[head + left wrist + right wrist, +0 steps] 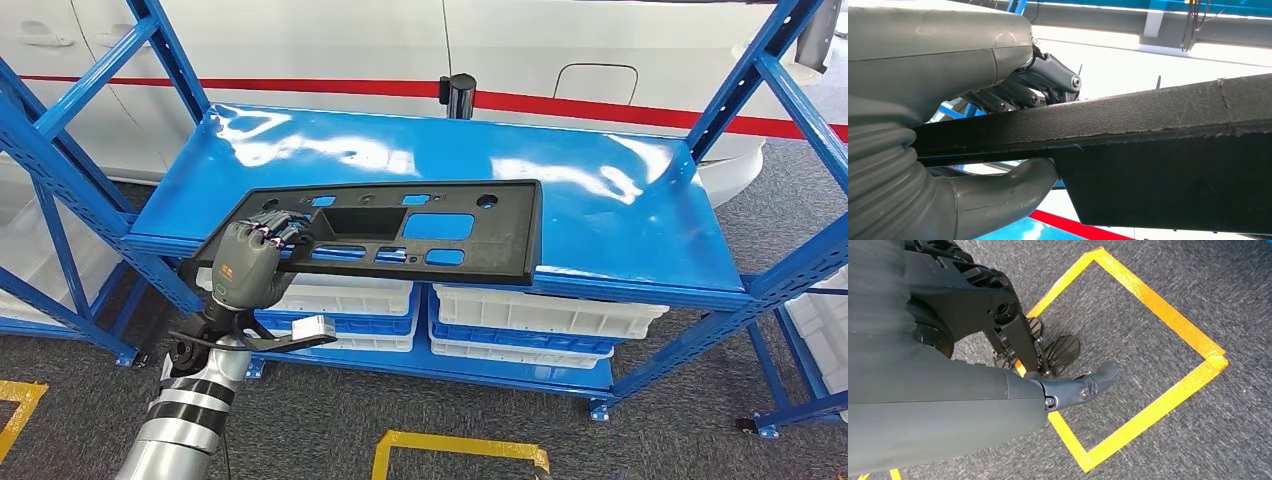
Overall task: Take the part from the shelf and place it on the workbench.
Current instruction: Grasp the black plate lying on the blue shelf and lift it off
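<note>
Left hand gripped black part at near-left edge, fingers over, thumb under. Part was held above blue shelf, overhanging front. Judged rigid, light, wide; one-end hold risks sag. Right hand hung empty, fingers extended.

Left hand clamped closed; right hand hangs, fingers extended.

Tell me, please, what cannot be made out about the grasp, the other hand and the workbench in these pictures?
- Head view: the left hand covers the long black plastic panel's near corner, hiding the thumb.
- Left wrist view: the panel's far end is cut off by the picture edge.
- Right wrist view: the right hand hangs above the grey carpet; the cover hides most fingers.
- Workbench: outside every view.
</note>
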{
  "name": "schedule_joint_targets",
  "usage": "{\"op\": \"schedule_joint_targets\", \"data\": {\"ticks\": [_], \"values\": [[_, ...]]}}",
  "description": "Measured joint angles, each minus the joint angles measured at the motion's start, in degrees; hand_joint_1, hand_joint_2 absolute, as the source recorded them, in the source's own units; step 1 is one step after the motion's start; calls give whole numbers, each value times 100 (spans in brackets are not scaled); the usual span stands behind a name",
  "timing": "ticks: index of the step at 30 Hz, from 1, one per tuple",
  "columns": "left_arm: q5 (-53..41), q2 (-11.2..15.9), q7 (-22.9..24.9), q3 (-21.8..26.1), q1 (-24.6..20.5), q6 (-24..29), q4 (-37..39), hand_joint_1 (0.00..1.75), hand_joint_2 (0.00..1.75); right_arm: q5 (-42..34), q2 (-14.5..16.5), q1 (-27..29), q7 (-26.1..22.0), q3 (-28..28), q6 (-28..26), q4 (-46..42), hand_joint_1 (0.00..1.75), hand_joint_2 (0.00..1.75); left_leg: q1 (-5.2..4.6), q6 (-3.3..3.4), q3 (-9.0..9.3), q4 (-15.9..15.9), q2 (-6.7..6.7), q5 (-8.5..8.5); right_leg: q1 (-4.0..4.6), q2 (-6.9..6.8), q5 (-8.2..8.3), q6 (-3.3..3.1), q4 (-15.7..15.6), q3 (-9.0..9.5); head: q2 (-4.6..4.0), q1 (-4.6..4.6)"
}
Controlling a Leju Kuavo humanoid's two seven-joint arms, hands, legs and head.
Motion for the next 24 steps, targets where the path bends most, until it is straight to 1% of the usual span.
{"op": "schedule_joint_targets", "data": {"ticks": [4,7,8,10,11,12,14,15,16,17,18,19,20,21,22,23,24], "values": [[-28,0,-14,0,1,0,0,175,175,0,3,-1,0,2,0,0,0,175,-17,5,-3,9,-1,-3,-17,0,6,10,-3,0,0,-1],[-46,0,-16,0,0,0,0,175,175,0,7,-1,0,1,0,1,0,175,-37,25,-6,15,-1,1,-39,1,19,32,-9,0,0,-1],[-49,0,-16,0,-1,0,-1,175,175,0,9,-2,0,0,0,1,0,175,-43,41,-9,10,-1,10,-45,2,30,48,-18,1,0,-2],[-54,-5,-16,-1,-5,0,-11,175,175,0,5,-8,1,1,0,1,0,175,-13,101,17,-54,9,67,-28,3,25,83,-11,-25,0,-3],[-54,-11,-16,-2,-10,0,-19,175,175,0,3,-13,1,1,0,0,0,175,14,138,35,-91,18,103,-17,-1,-31,88,99,-94,0,4],[-54,-19,-16,-3,-11,0,-26,175,175,0,1,-19,1,2,0,0,0,175,43,167,49,-123,28,134,-11,-6,-129,84,331,-223,0,17],[-52,-33,-16,-4,0,-1,-30,175,175,0,1,-23,3,2,0,1,0,175,63,191,41,-133,44,157,-36,-16,-393,75,1115,-640,0,40],[-52,-37,-16,-4,12,-1,-29,175,175,0,2,-20,5,1,0,2,0,175,64,189,34,-132,49,156,-53,-18,-476,89,1467,-838,0,44],[-52,-39,-16,-4,22,-2,-28,175,175,0,1,-16,7,1,0,2,0,175,66,183,36,-131,52,153,-69,-22,-481,123,1647,-961,0,43],[-52,-42,-16,-4,27,-2,-27,175,175,0,-2,-13,8,0,0,2,0,175,72,170,46,-129,51,144,-82,-27,-382,177,1572,-960,0,44],[-52,-45,-16,-4,29,-2,-27,175,175,0,-6,-12,9,-1,0,2,0,175,80,148,64,-127,47,129,-93,-36,-202,240,1263,-844,0,44],[-52,-49,-16,-5,29,-2,-27,175,175,0,-11,-13,9,-1,1,2,0,175,86,116,83,-125,43,106,-102,-54,5,295,811,-660,0,47],[-51,-52,-16,-5,25,-2,-28,175,175,0,-13,-18,9,-1,2,3,0,175,76,78,87,-116,39,80,-97,-68,155,313,398,-465,0,51],[-48,-55,-17,-7,21,-2,-30,175,175,0,-14,-25,9,-1,3,4,0,175,65,43,76,-104,37,61,-91,-76,241,293,114,-335,0,50],[-42,-58,-19,-9,18,-3,-30,175,175,1,-13,-30,11,-1,4,6,0,175,52,13,57,-95,37,48,-80,-76,259,255,-21,-275,0,48],[-32,-61,-25,-10,16,-3,-30,175,175,1,-11,-35,14,-1,4,8,0,175,45,-14,37,-89,38,43,-66,-66,238,202,-30,-266,0,47],[-22,-64,-33,-12,17,-4,-30,175,175,2,-10,-36,16,-1,4,8,0,175,51,-41,31,-87,39,34,-77,-58,236,155,-28,-280,0,43]]}}
